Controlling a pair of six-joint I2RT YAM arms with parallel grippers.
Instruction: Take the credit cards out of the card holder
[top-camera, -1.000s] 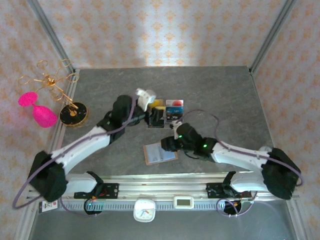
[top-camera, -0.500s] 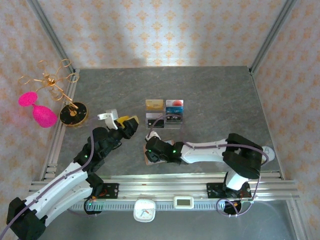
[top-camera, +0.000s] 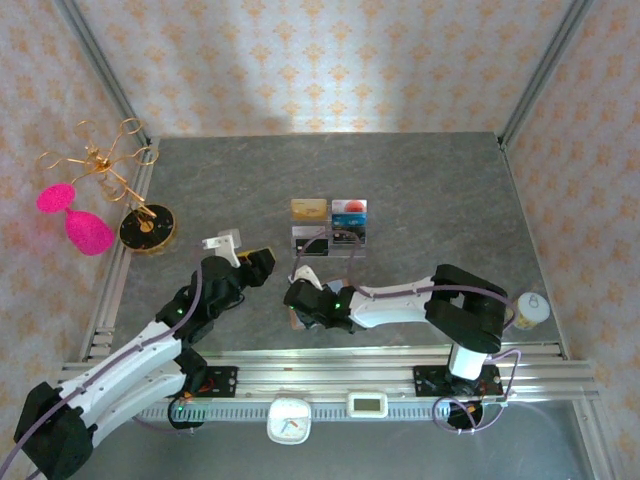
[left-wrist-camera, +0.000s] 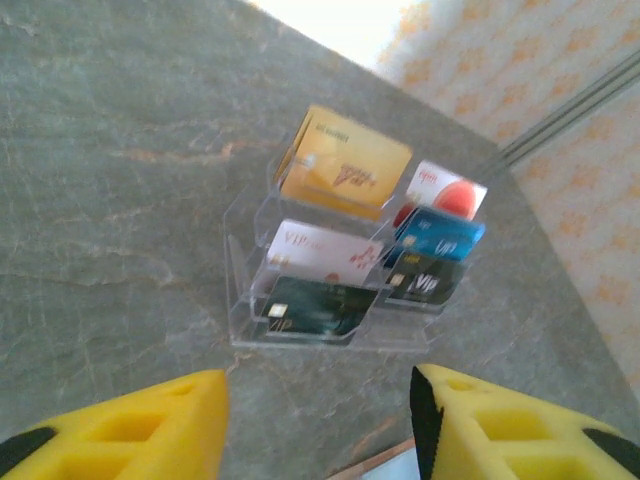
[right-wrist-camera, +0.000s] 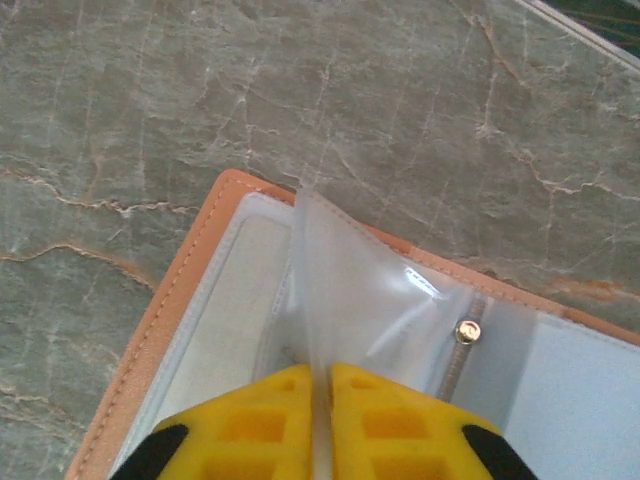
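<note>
Step in hand: working through the card holder (right-wrist-camera: 175, 290) pages; right gripper (right-wrist-camera: 322, 372) is clamped on one clear sleeve (right-wrist-camera: 350, 290) and holds it up on edge; holder lies open and flat on the table (right-wrist-camera: 400, 100); the sleeves I can see look empty, though glare makes that hard to confirm.

Left gripper (left-wrist-camera: 318, 385) hangs with fingers apart and nothing between them, pointed at the acrylic stand (left-wrist-camera: 245, 270); six credit cards (left-wrist-camera: 345, 165) sit in its tiers, so extraction looks nearly or fully done.

Next move, my read: fold the sleeve over to expose the next page without dragging the holder; a second contact may be needed to pin the leather.

Views: right wrist gives the pinch detail and the snap (right-wrist-camera: 465, 332); left wrist gives the card count; top view gives layout, with the holder near the bases, the stand further back, and the two grippers apart.
</note>
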